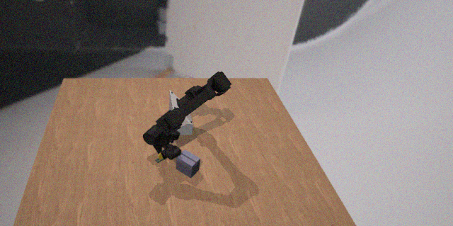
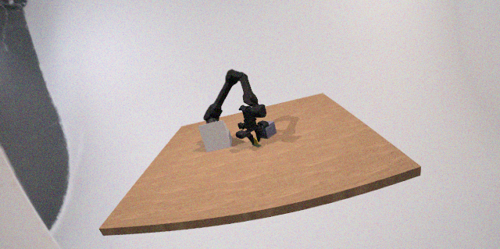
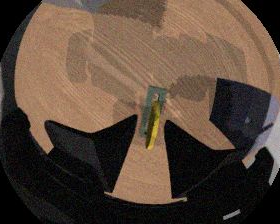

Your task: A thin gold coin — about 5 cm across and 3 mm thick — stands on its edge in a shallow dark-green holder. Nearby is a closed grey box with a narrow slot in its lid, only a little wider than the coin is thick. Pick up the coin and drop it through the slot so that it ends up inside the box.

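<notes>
The gold coin (image 1: 160,156) (image 2: 256,142) (image 3: 153,125) stands on edge in the shallow dark-green holder (image 1: 158,161) (image 3: 158,91). My gripper (image 3: 151,120) is partly open and low over the coin. In the wrist view the two black fingertips are on either side of the coin, with a gap showing at each side. In the top and exterior views the fingers partly cover the coin. The closed grey box (image 1: 187,164) (image 2: 269,129) (image 3: 241,111) stands close beside the gripper. Its lid slot shows in the top view.
A light grey angled block (image 1: 186,128) (image 2: 216,136) stands by the arm's base, and its edge shows at the top left of the wrist view. The wooden table (image 1: 106,113) (image 2: 312,163) carries everything. The box is very near the gripper's side.
</notes>
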`<state>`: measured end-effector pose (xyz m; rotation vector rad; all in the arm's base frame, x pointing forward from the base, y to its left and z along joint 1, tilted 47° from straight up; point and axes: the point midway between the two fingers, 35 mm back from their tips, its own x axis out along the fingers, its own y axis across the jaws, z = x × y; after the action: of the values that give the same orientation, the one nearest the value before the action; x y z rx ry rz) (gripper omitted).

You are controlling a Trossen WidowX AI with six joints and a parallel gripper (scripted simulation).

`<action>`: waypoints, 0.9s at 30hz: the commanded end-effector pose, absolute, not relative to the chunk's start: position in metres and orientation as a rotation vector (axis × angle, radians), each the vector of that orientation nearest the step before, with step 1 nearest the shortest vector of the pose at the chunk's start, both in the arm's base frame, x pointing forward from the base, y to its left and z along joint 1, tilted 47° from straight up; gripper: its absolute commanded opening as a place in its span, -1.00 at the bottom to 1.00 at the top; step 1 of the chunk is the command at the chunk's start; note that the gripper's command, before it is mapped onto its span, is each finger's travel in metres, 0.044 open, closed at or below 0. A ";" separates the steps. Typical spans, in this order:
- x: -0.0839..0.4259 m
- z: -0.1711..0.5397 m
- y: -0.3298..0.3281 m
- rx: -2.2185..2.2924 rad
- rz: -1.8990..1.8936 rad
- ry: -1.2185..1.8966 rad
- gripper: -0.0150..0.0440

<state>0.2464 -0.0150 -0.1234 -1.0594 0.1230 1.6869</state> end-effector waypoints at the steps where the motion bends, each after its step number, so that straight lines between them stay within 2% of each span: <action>1: 0.244 -0.125 -0.012 -1.047 1.687 0.125 -0.12; 5: 0.244 -0.125 -0.012 -1.047 1.687 0.125 -0.48; 27: 0.248 -0.108 -0.033 -1.051 1.686 0.130 -0.49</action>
<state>0.2471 -0.0274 -0.1123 -1.0416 0.1310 1.6822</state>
